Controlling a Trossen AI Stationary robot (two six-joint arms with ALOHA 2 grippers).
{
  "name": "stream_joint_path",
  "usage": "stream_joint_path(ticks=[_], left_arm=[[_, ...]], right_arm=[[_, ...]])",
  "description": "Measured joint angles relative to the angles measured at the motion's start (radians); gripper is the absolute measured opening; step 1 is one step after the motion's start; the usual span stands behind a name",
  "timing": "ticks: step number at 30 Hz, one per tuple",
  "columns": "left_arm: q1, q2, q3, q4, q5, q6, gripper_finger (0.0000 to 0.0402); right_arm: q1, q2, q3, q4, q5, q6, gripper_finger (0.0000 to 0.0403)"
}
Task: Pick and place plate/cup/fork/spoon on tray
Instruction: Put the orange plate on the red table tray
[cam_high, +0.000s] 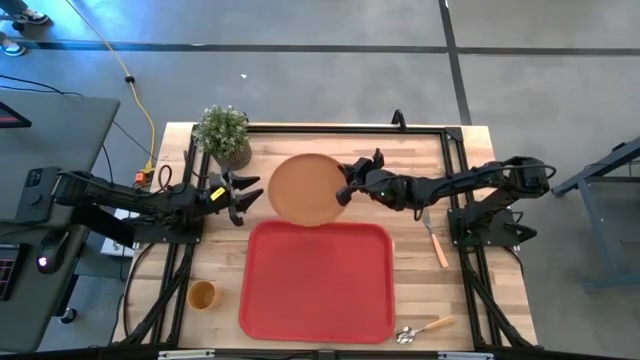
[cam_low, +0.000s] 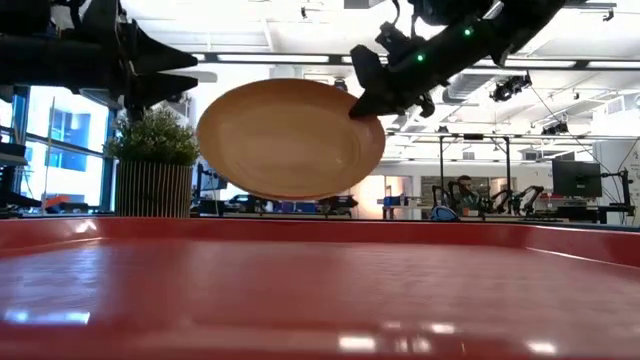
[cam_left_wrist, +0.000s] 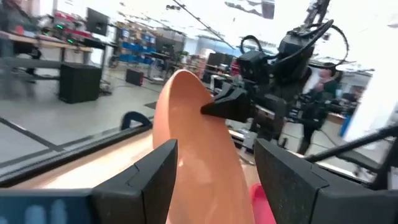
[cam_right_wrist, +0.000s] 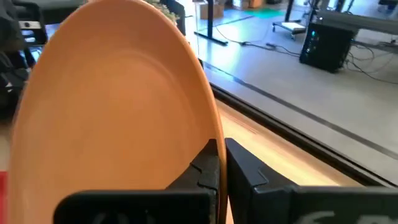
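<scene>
Right end effector (cam_high: 347, 190) clamps plate (cam_high: 305, 189) rim (tilted, lifted); left end effector (cam_high: 243, 196) open.

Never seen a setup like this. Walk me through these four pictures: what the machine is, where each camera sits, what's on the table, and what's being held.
This is a robot with two dark arms at a wooden table, each ending in a two-finger gripper. One camera looks straight down, one sits at table height, and one rides on each wrist.

The right gripper pinches the rim of a round orange plate, holding it tilted in the air behind a big red tray. The left gripper waits open beside the plate.

Still on the table: a small orange cup left of the tray, a fork to its right, a spoon near its right front corner, and a potted plant.
</scene>
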Motion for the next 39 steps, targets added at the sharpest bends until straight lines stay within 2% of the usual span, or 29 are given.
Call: stream_joint_path(ticks=[4,6,9,11,13,21,29,32,39], left_arm=[[0.002,0.003,0.000,0.007,-0.032,0.041,0.0202],[0.004,0.003,0.000,0.006,-0.029,0.062,0.0202],[0.004,0.003,0.000,-0.012,-0.012,0.089,0.0202],[0.003,0.003,0.000,-0.031,0.001,0.102,0.0202],[0.003,0.004,0.000,-0.038,0.004,0.110,0.0202],[0.004,0.007,0.000,-0.050,-0.004,0.170,0.0202],[0.004,0.007,0.000,-0.059,-0.004,0.136,0.0202],[0.004,0.007,0.000,-0.067,-0.005,0.116,0.0202],[0.004,0.007,0.000,-0.078,-0.028,0.115,0.0202]], right_arm=[[-0.004,-0.006,0.083,-0.143,-0.022,0.035,0.0000],[-0.004,-0.008,0.141,-0.257,-0.127,0.075,0.0000],[0.010,0.002,0.191,-0.419,-0.371,0.145,0.0000],[0.034,0.030,0.190,-0.464,-0.455,0.214,0.0000],[0.069,0.060,0.189,-0.492,-0.494,0.262,0.0000],[0.174,0.178,0.189,-0.488,-0.577,0.391,0.0000],[0.198,0.328,0.190,-0.407,-0.580,0.438,0.0008],[0.177,0.340,0.189,-0.426,-0.593,0.434,0.0038],[0.165,0.299,0.189,-0.427,-0.663,0.377,0.0142]])
